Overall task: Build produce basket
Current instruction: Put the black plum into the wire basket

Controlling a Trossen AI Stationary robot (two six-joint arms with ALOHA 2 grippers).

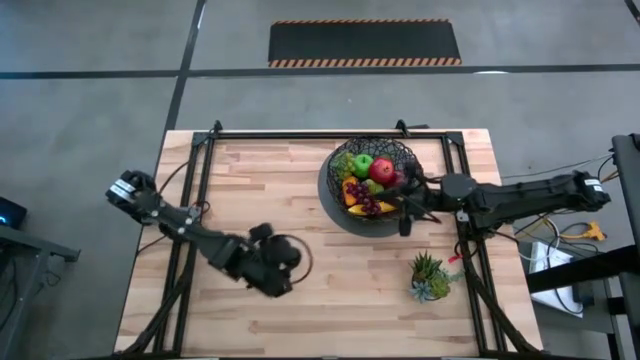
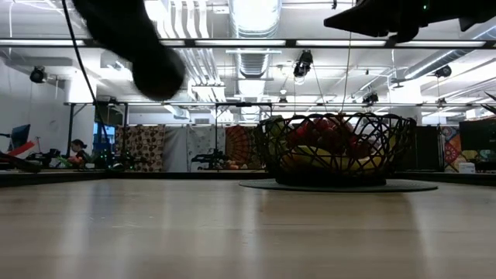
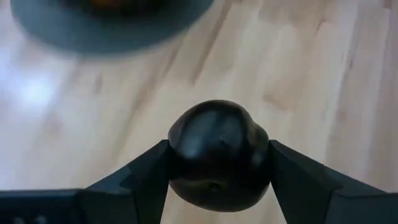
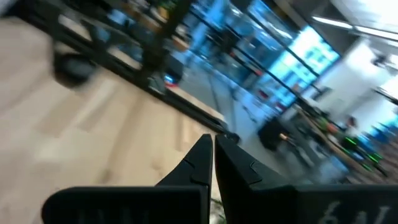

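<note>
The basket, a black wire bowl on a dark grey disc, stands at the far middle of the table with apples, grapes, a banana and other produce inside; it also shows in the low view. My left gripper hovers over the middle of the table, near side of the basket, shut on a dark round fruit. My right gripper is at the basket's right rim, raised above it, its fingers shut together on nothing. My left gripper pinches the dark round fruit by its two opposite sides, one finger on each. The fruit fills the gap between them. In the low view it hangs well above the table, lifted clear.
A small spiky potted plant stands near the table's right edge, on the near side of the basket. The basket's grey disc base lies ahead of the left gripper. Black frame rails run along the table's left, right and far sides.
</note>
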